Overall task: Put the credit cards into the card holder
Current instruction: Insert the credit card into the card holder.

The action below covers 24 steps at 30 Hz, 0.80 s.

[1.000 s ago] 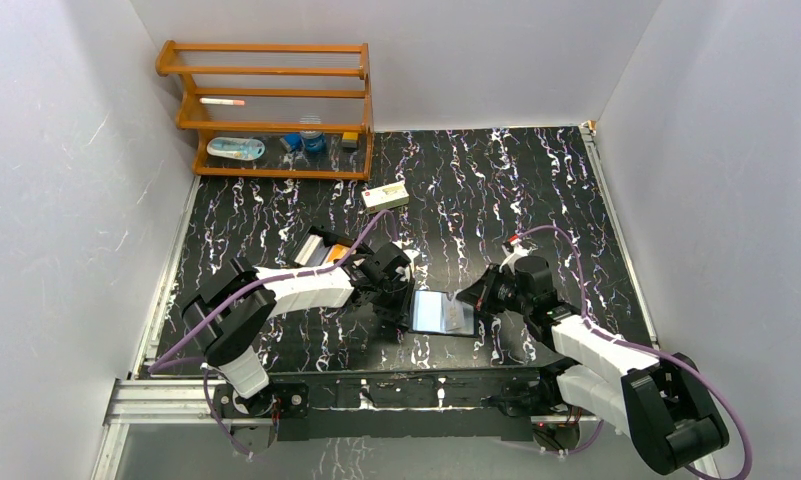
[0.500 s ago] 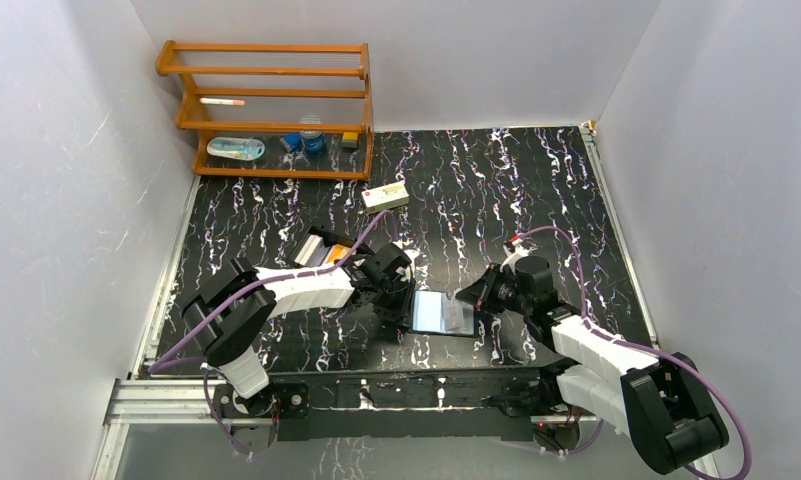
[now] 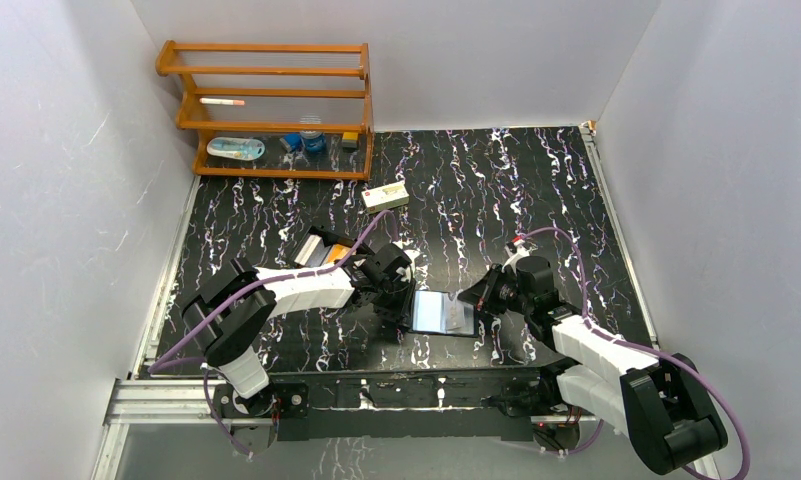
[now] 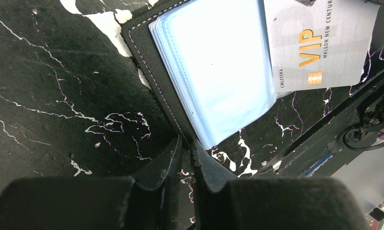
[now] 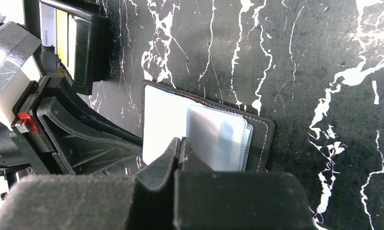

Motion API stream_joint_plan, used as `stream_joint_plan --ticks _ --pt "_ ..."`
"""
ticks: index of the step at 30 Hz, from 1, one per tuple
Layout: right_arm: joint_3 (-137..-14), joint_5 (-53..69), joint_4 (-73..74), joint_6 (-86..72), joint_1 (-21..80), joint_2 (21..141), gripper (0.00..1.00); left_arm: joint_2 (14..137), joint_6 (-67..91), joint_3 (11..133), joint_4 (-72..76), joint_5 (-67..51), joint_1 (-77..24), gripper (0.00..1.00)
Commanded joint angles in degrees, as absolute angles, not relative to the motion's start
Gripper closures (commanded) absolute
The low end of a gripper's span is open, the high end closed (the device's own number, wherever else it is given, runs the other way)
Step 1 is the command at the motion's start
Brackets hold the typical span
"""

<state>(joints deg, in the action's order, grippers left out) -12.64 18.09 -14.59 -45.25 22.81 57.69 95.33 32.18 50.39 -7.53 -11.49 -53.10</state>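
The card holder lies open on the black marbled table, its pale blue sleeves up. My left gripper is slightly open at the edge of its black left cover. My right gripper is shut on one white credit card with orange "VIP" print. It holds the card tilted over the holder's right side, the card's edge on the sleeves. In the right wrist view the card shows as a grey sheet beside my fingertips.
A black hinged box with white and yellow-orange flat things in it stands open just behind the left gripper, also in the right wrist view. A cream carton lies further back. A wooden rack stands at the back left.
The right gripper has stayed still over the holder with the card. The left gripper and the holder have not moved.
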Motion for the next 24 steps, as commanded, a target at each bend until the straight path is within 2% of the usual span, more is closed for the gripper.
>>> stream_joint_plan --ticks 1,15,24 --pt "-15.1 18.6 -15.2 -45.5 22.4 56.7 1.0 95.8 31.7 50.4 -9.8 -9.3 -53.8 0.87" --pt "-15.3 18.4 -15.0 -47.4 21.9 53.9 1.0 96.0 31.5 50.8 -10.6 -9.0 -53.8 0.87" --pt "-12.4 19.2 -21.1 -49.7 21.7 57.0 1.0 95.9 31.7 50.9 -10.7 -8.8 -54.1 0.87"
